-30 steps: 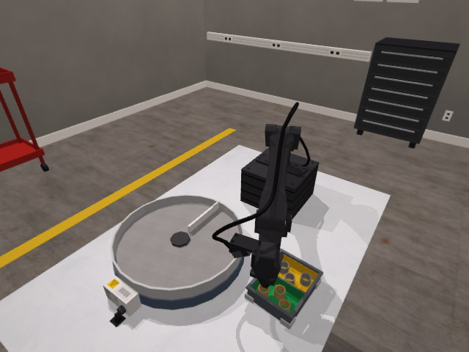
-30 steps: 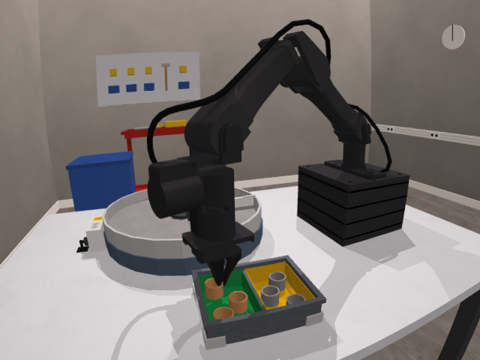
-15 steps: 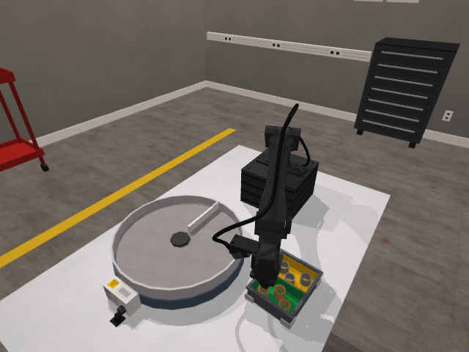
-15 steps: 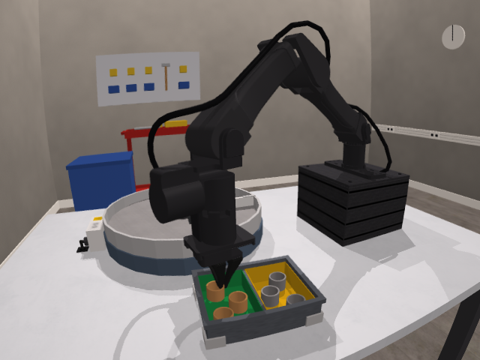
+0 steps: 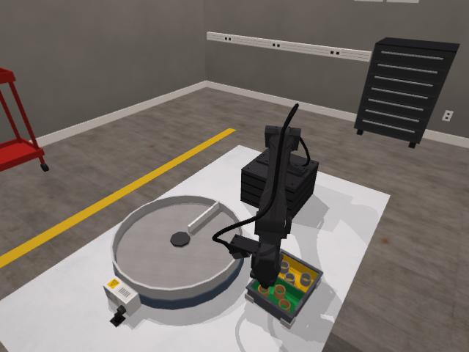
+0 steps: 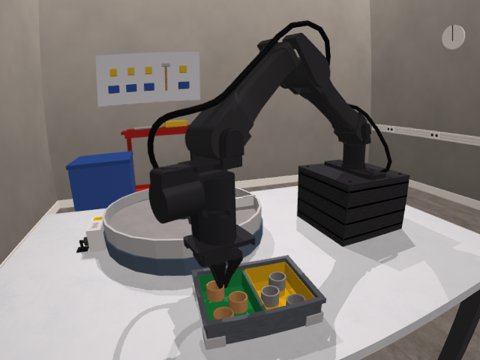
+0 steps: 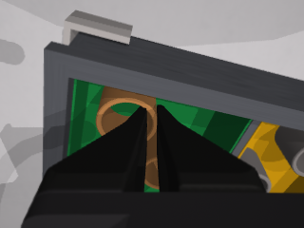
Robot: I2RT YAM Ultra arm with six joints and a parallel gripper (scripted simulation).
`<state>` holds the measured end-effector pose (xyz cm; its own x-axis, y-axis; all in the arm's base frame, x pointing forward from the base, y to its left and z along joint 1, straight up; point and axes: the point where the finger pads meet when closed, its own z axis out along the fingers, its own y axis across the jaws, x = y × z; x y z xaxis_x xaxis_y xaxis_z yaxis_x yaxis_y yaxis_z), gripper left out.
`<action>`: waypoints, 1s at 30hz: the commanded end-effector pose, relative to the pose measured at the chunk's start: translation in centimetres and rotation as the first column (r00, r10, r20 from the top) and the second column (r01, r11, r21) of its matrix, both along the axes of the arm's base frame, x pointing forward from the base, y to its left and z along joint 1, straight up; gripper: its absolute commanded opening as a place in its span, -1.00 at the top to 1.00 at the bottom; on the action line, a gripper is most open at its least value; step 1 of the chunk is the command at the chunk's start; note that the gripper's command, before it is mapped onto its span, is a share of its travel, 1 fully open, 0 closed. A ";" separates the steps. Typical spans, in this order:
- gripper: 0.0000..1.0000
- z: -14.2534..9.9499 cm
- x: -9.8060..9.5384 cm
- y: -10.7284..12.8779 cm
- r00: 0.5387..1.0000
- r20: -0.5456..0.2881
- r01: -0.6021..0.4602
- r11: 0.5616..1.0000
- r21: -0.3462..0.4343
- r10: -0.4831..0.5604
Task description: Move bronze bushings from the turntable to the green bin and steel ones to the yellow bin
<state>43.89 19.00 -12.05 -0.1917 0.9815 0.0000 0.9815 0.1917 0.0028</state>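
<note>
My gripper reaches down into the green bin and is shut on the wall of a bronze bushing, which stands upright low in the bin's back left corner. In the wrist view the fingers pinch the rim of that bronze bushing. Two more bronze bushings stand in the green bin. Three steel bushings stand in the yellow bin. The turntable shows no bushings on it. In the top view the gripper hides part of the held bushing.
The two bins share one dark grey tray right of the turntable. The arm's black base block stands behind the tray. A small white control box sits at the turntable's front left. A white bar lies across the turntable.
</note>
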 end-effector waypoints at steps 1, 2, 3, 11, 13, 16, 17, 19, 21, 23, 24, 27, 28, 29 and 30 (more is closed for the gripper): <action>1.00 1.8 0.8 0.7 0.999 0.036 -0.002 1.000 0.011 0.001; 1.00 1.8 0.8 0.7 0.999 0.036 -0.002 1.000 0.011 0.001; 1.00 1.8 0.8 0.7 0.999 0.036 -0.002 1.000 0.011 0.001; 1.00 1.8 0.8 0.7 0.999 0.036 -0.002 1.000 0.011 0.001; 1.00 1.8 0.8 0.7 0.999 0.036 -0.002 1.000 0.011 0.001; 1.00 2.0 1.0 0.8 0.999 0.041 -0.002 1.000 0.013 0.001; 1.00 2.2 1.2 0.8 0.999 0.045 -0.002 1.000 0.015 0.001; 1.00 1.8 1.0 0.8 0.999 0.036 -0.002 1.000 0.011 0.001; 1.00 1.1 0.8 0.7 1.000 0.023 -0.001 1.000 0.005 0.001; 1.00 0.9 0.7 0.7 1.000 0.019 -0.001 1.000 0.004 0.001; 1.00 0.9 0.7 0.7 1.000 0.019 -0.001 1.000 0.004 0.001; 1.00 0.9 0.7 0.7 1.000 0.019 -0.001 1.000 0.004 0.001; 1.00 0.9 0.7 0.7 1.000 0.019 -0.001 1.000 0.004 0.001; 1.00 0.9 0.7 0.7 1.000 0.019 -0.001 1.000 0.004 0.001; 1.00 0.9 0.7 0.7 1.000 0.019 -0.001 1.000 0.004 0.001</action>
<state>43.82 18.97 -12.05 -0.1917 0.9815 -0.0007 0.9815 0.1917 -0.0002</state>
